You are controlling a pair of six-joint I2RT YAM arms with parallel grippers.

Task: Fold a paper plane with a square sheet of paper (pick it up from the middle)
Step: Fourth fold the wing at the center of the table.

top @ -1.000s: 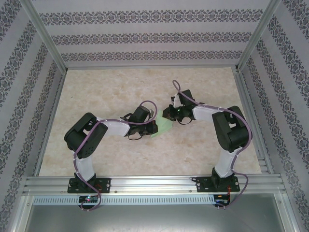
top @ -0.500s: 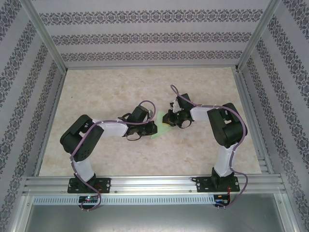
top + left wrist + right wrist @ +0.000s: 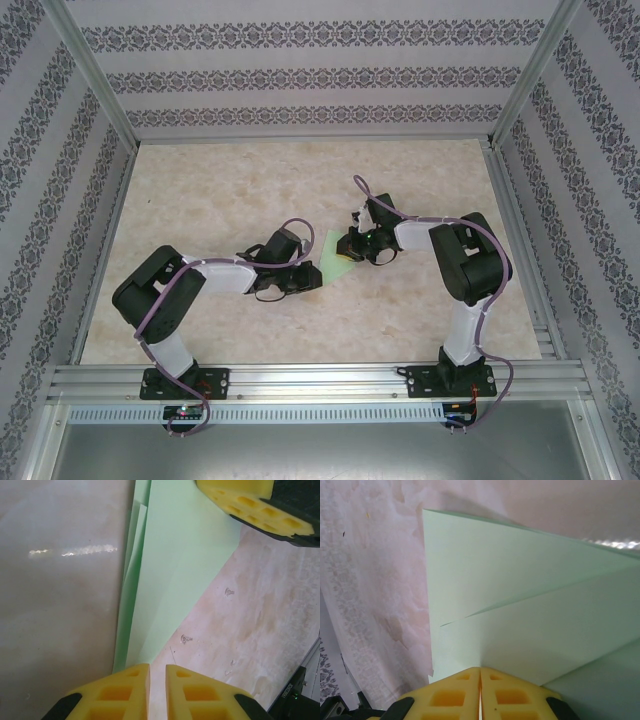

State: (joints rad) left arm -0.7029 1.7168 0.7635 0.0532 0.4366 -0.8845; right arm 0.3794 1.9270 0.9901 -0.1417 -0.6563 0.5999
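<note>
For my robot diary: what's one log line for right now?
paper: folded in layers | left fingers: slightly apart at its tip | right fingers: shut on its edge

The pale-green folded paper plane (image 3: 336, 260) lies on the beige marbled counter (image 3: 200, 190), between two claws. The left claw (image 3: 313, 278) sits at its near-left tip, the right claw (image 3: 348, 250) on its far-right edge.

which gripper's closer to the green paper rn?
Right. The right gripper is shut on an edge of the paper. The left gripper sits at the paper's narrow tip, jaws slightly apart, not clearly gripping it.
</note>
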